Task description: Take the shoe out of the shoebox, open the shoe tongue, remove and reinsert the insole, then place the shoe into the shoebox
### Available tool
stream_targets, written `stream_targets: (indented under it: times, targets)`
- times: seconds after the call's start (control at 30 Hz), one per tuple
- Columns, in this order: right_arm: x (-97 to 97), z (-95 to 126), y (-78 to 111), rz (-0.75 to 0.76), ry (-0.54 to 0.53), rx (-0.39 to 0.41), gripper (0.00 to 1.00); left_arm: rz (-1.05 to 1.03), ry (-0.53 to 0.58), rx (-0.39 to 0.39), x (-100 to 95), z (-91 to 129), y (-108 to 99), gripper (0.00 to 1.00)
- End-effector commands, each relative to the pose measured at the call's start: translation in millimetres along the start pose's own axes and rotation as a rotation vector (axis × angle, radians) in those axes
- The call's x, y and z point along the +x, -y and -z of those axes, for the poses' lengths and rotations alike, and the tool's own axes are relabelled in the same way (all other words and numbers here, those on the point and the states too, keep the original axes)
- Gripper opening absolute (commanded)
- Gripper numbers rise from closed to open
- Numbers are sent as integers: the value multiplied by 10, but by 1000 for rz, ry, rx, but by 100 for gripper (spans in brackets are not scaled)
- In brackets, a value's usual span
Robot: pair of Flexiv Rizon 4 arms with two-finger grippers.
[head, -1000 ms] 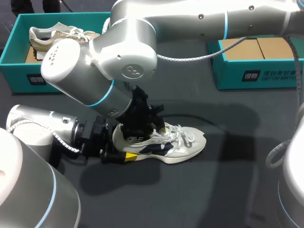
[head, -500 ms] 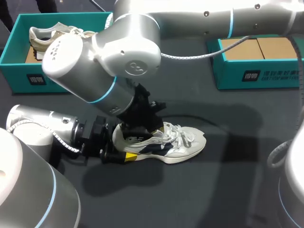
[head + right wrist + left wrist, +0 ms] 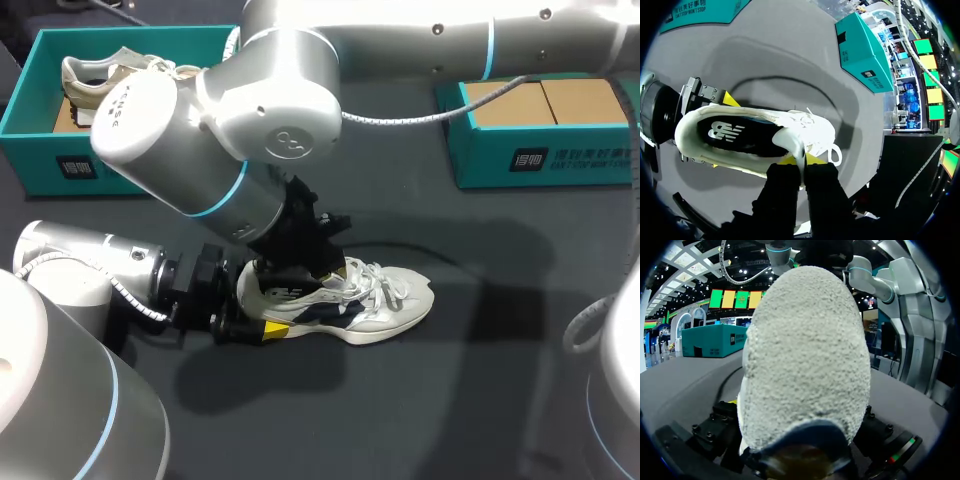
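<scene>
The right fingers point(image 3: 789, 160) have shifted slightly, pinched shut on the soft tongue point(image 3: 792, 142). The left fingers point(image 3: 272, 328) clamp the light shoe point(image 3: 385, 305) by its stiffer heel point(image 3: 252, 285), likely the firmest hold.

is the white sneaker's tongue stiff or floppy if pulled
Likely floppy: the soft white padded tongue looks bent upward in the right pincer. Probably light; the white lace-up sneaker may drag along unless its heel is held.

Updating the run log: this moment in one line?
white mesh sneaker on grey table; left tool shut on heel; right tool shut on tongue
</scene>
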State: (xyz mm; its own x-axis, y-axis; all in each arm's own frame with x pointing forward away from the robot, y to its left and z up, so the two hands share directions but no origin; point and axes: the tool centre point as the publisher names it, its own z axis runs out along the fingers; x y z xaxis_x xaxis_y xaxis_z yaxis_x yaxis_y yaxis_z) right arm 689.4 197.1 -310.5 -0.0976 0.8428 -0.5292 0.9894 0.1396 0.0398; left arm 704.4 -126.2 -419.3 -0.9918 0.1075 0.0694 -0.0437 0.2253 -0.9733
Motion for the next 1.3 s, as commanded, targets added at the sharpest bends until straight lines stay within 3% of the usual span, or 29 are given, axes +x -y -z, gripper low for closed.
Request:
stream_targets:
  times: [0.03,0.27,0.4,1.3]
  targets:
    - [-29,-15,46,-534,-7,3,0,1,-1,-1,-23,-14,-18,0]
    - [-326,-90,-30,-537,-96,45,0,1,-1,-1,-23,-14,-18,0]
    - [-466,-153,-40,-441,-294,107,0,1,-1,-1,-23,-14,-18,0]
    - [-535,-280,-40,-440,-310,123,0,1,-1,-1,-23,-14,-18,0]
